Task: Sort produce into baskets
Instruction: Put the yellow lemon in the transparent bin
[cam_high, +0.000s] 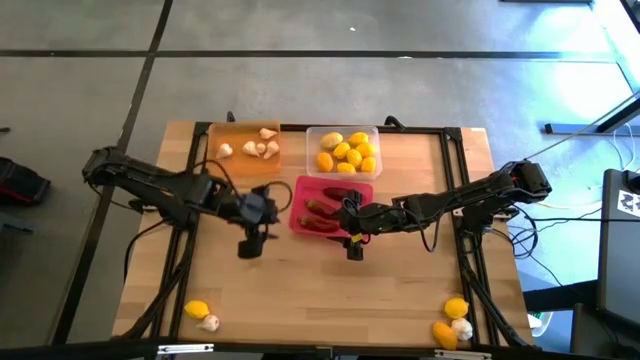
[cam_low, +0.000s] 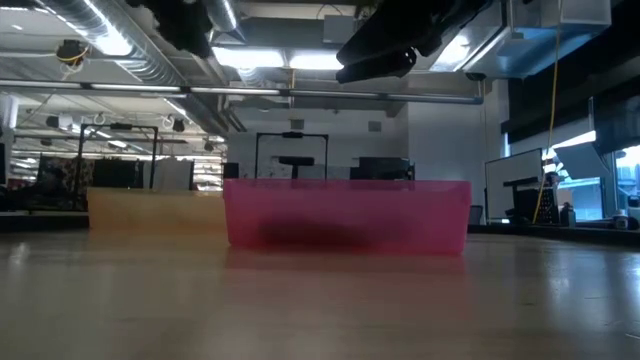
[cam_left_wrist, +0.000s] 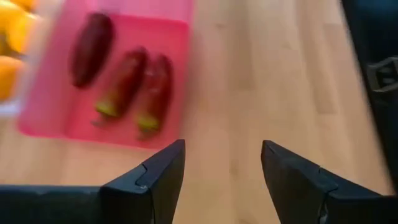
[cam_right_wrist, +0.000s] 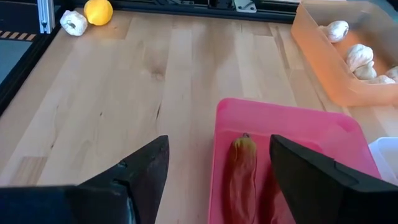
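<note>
The high view is showing both arms hanging over the middle of the table (cam_high: 300, 290), each with jaws part open and carrying nothing. Going left to right, the left gripper (cam_high: 252, 243) is hovering just left of the pink tray (cam_high: 298, 212), over bare wood; the orange tray (cam_high: 243, 163) of garlic bulbs (cam_high: 253, 146) is lying beyond its jaws. A stray lemon (cam_high: 197, 309) and a garlic bulb (cam_high: 209, 322) are sitting well behind those jaws at the near left corner. The right gripper (cam_high: 354, 246) is hanging at the pink tray's near edge, with the chili peppers (cam_right_wrist: 241, 177) lying in the tray just ahead of and below its jaws. The clear tray (cam_high: 343, 150) of lemons (cam_high: 347, 153) is sitting past the pink one. Two more lemons (cam_high: 451, 320) and one bulb (cam_high: 462, 327) are waiting well behind the right jaws at the near right corner.

The step in hand seems to be turning back for the leftovers. Doing it well probably means each arm taking its own corner, coming down straight over one piece and closing across its short width, since the lemons are smooth, glossy ovals that would likely roll or squirt free. The bulbs are looking lumpy and matte, likely easier to seat. At the right corner the pieces are touching, so the outermost should go first. The trays are thin, translucent plastic with rounded corners, light enough to slide if bumped; the peppers are long, dark and shiny with pale stems.
</note>
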